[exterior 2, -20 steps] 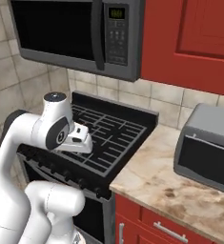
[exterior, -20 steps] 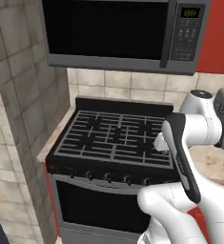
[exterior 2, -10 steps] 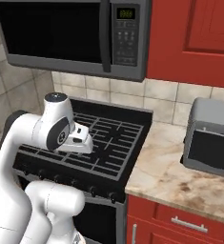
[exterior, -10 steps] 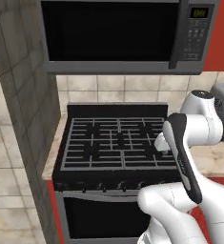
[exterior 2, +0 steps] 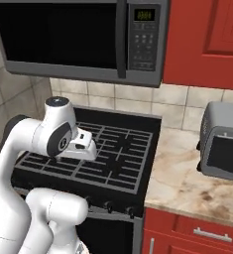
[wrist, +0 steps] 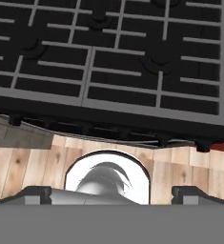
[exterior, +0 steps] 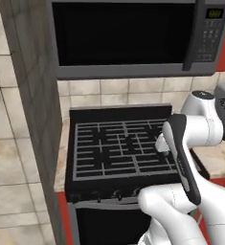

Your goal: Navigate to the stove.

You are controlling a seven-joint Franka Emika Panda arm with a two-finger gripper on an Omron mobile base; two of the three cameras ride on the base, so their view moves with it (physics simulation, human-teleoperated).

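Navigation looks all but done: the black gas stove with grey cast-iron grates point(exterior: 123, 153) sits directly ahead under the grey-framed microwave point(exterior 2: 83, 39), arm over its front edge, pincer point(wrist: 111, 193) fully open and empty (perhaps final centring remains).

We see the stove point(exterior: 118, 153) in matt black with grey cast-iron grates; the microwave point(exterior 2: 83, 39) has glossy dark glass; the surface point(exterior 2: 187, 183) is mottled stone; the floor point(wrist: 32, 167) is wood planks.
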